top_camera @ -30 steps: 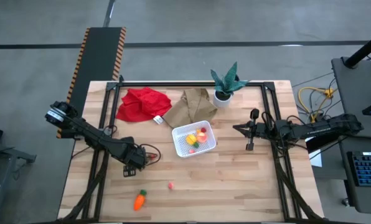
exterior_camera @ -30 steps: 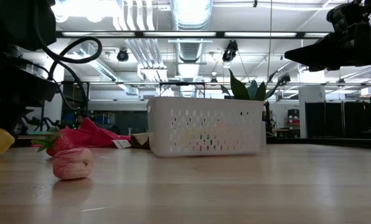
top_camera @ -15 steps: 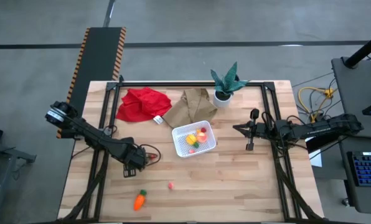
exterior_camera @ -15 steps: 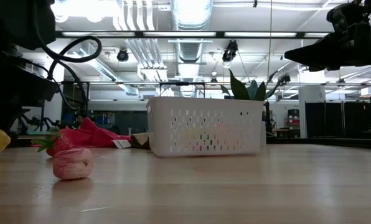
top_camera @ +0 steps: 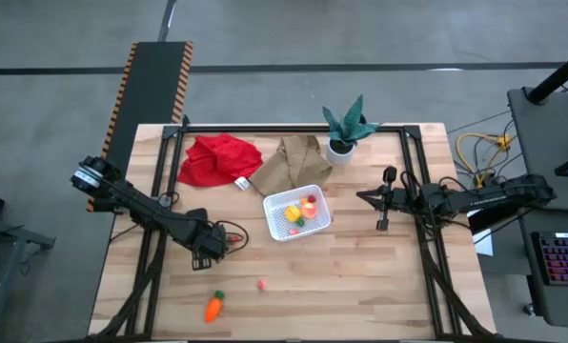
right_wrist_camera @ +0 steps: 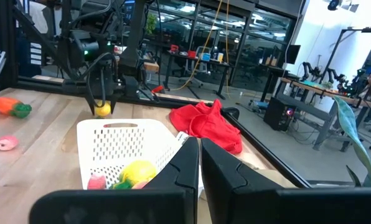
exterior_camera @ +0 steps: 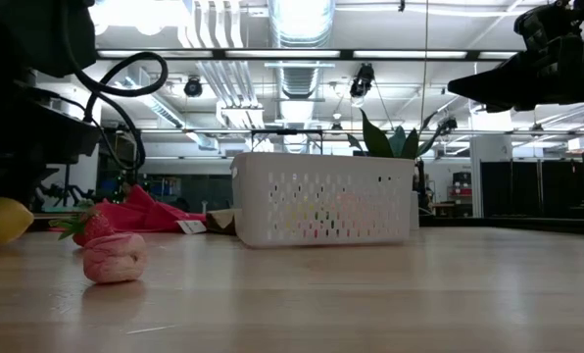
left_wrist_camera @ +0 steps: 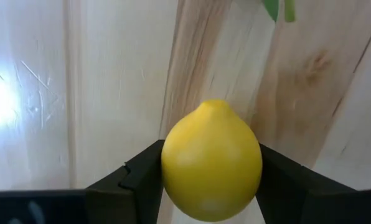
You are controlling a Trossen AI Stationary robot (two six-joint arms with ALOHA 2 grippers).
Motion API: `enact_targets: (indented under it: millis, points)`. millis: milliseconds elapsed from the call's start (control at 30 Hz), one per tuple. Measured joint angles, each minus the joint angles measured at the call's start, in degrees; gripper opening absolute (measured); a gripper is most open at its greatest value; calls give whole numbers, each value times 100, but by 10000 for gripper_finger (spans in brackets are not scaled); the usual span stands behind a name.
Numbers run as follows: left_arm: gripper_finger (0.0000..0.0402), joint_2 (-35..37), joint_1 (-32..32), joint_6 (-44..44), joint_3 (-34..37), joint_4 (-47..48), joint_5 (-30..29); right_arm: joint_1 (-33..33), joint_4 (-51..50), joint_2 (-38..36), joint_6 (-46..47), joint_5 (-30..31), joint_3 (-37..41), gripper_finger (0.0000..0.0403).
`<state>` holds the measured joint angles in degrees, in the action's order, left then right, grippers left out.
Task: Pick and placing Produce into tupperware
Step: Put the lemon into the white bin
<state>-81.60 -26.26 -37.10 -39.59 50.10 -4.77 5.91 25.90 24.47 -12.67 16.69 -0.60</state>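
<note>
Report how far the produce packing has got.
Done: several toy pieces, yellow and red among them, lie in the white perforated plastic container. In hand: the left hand is shut on a yellow toy lemon. Left: the orange carrot with green top and a small pink piece on the wooden table. The right hand waits, shut.

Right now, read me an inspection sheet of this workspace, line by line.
Surface: wooden table.
Job's things: white tupperware mid-table with produce inside; carrot and pink piece loose near the front edge; lemon.
Clutter: red cloth, brown cloth, potted plant.
Grippers: left gripper shut on lemon, front-left of the tupperware; right gripper shut, waiting right of the tupperware.
Cables: yellow coil off the table's right.
Surroundings: workshop room behind.
</note>
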Motion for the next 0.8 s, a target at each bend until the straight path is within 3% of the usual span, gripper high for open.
enact_targets:
  millis: [167,300,567,800]
  points:
    - [184,94,2,0,-2,97,53,0,-1,0,0,0,0,9]
    - [184,327,9,-2,-11,148,-286,0,1,0,0,-2,0,9]
    - [183,1117,214,106,-155,-212,-1594,-1,10,0,-1,-2,0,9]
    - [183,1673,620,1296,-140,-1466,-2649,-1,19,0,-83,-3,0,9]
